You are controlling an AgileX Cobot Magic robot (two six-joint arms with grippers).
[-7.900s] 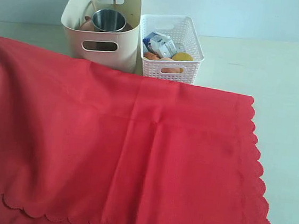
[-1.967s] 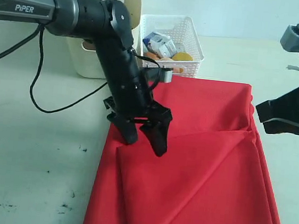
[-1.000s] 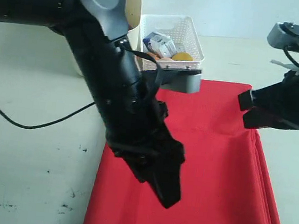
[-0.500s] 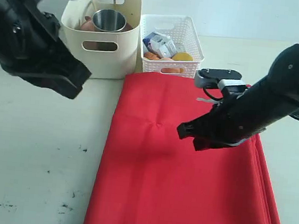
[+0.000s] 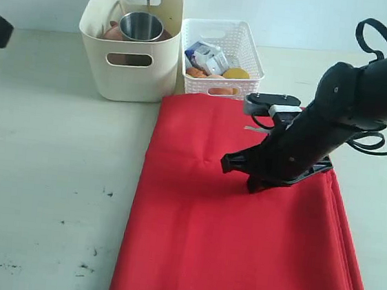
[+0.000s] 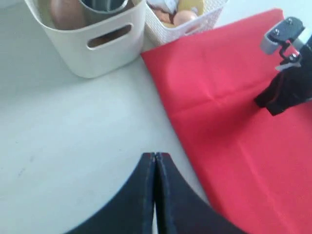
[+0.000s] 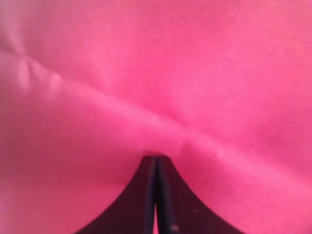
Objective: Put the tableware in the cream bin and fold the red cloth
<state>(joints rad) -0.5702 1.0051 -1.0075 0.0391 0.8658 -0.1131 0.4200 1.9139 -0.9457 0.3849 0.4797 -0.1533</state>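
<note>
On the table (image 5: 52, 172), just in front of the white basket beside the cream bin (image 5: 128, 76) (steel cup (image 5: 141, 26) visible inside), red cloth (image 5: 238, 247) lies flat as a long, layered strip with a faint crease across it near the bin end. Right gripper (image 7: 156, 168) pressed together, tip down on the cloth at that crease, pinching nothing; left gripper (image 6: 155, 165) likewise pressed together, empty, over bare table well clear of the cloth. Judgement: fabric looks light, soft and limp, layers liable to slide apart, so pinch through all layers at the two corners of a short end, not mid-panel.
</note>
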